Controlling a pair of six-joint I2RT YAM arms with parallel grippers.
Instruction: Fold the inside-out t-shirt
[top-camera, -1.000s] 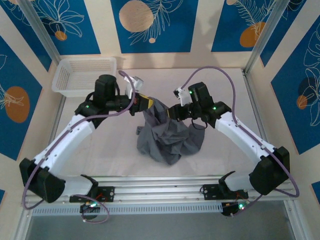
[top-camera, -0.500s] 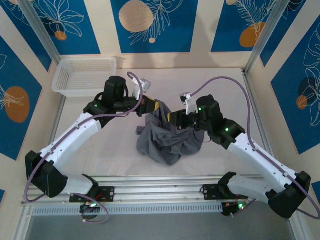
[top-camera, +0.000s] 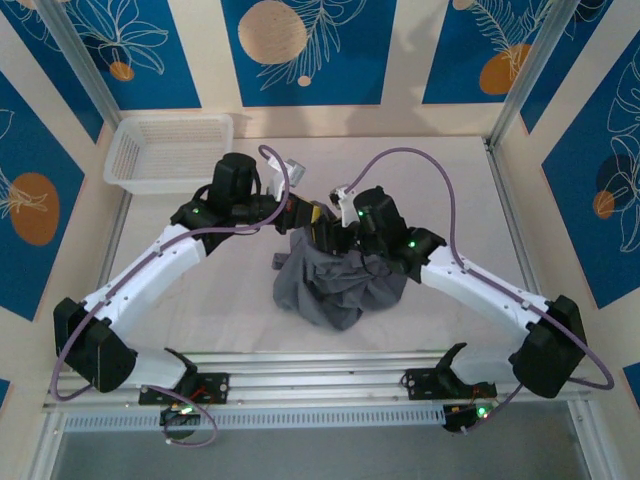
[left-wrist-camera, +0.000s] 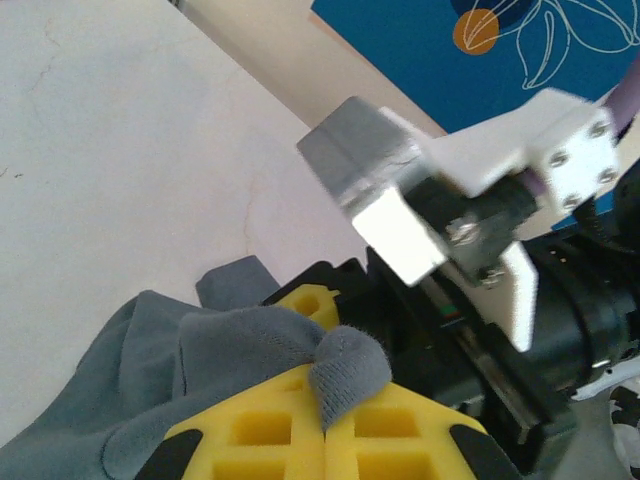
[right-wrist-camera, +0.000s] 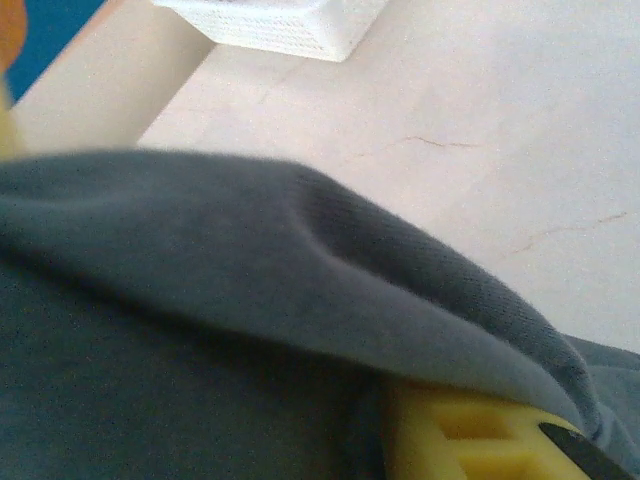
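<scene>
Standing at the far left corner of the table (top-camera: 225, 300), the white mesh basket (top-camera: 165, 150) is well apart from the dark grey t-shirt (top-camera: 335, 285), bunched mid-table. The left gripper (left-wrist-camera: 326, 425) pinches a fold of it. Cloth drapes over the right gripper (top-camera: 333, 238), hiding whether its jaws grip.

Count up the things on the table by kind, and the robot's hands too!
Shirt: 1
Basket: 1
Grippers: 2, the left gripper and the right gripper
Total: 4
</scene>
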